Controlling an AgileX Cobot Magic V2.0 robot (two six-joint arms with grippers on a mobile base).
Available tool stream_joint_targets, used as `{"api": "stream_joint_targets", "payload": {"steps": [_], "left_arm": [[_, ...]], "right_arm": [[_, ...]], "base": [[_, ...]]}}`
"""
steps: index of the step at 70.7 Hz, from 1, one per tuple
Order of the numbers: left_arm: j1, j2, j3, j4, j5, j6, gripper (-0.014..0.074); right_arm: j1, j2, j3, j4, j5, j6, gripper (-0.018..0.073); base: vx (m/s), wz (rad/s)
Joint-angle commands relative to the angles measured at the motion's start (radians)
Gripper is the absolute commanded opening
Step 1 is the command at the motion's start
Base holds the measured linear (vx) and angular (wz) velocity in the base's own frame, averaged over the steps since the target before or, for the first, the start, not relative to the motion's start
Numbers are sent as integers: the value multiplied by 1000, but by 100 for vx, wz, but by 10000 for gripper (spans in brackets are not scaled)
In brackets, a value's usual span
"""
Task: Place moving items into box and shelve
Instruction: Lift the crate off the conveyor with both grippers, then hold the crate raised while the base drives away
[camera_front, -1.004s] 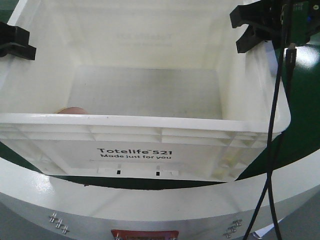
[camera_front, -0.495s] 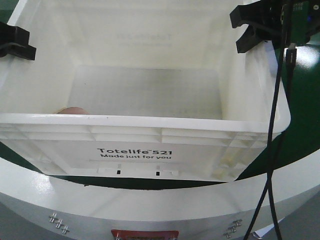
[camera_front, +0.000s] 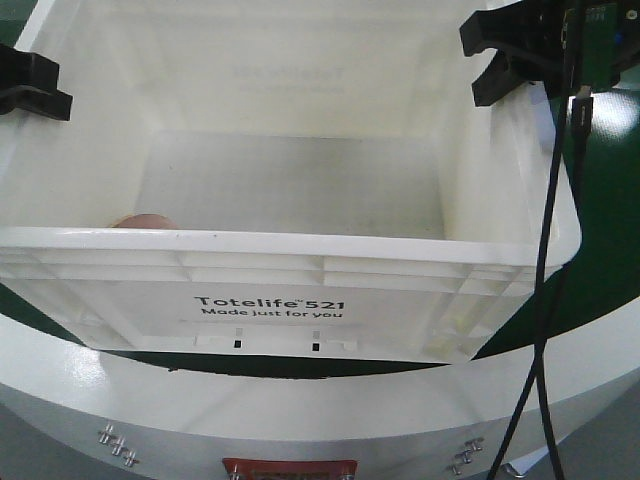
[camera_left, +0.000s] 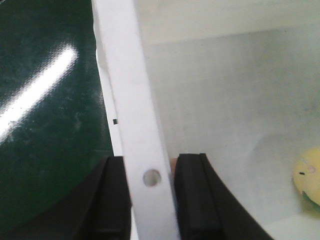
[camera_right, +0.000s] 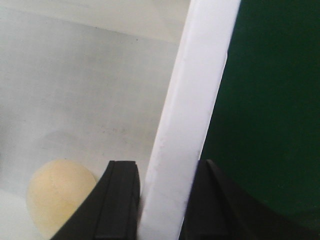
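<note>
The white box, printed "Totelife 521", fills the front view, tipped so I see into it. My left gripper is shut on its left rim; one finger is outside the wall and one inside. My right gripper is shut on the right rim in the same way. A greyish-pink toy peeks over the near wall at the left. A yellow toy lies on the box floor, also seen as a pale yellow toy beside my right inner finger.
Dark green surface with a white band lies under and around the box. A white edge with screws and a red part is at the bottom. A black cable hangs down the right side.
The box and both grippers keep their places; I see no clear movement.
</note>
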Motion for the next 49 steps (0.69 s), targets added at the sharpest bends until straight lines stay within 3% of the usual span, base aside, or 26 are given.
{"api": "stream_joint_targets", "payload": {"steps": [1, 13, 49], "left_arm": [[-6, -45, -35, -42, -99, 25, -20], [-6, -44, -35, -42, -99, 25, -18], [-6, -44, -35, -42, -93, 25, -17]], "right_arm": [[0, -58, -40, 25, -54, -33, -12], [0, -58, -40, 25, -54, -33, -12], [0, -58, -40, 25, -53, -33, -12]], "base": [[0, 1], [-2, 1], [-8, 31]]}}
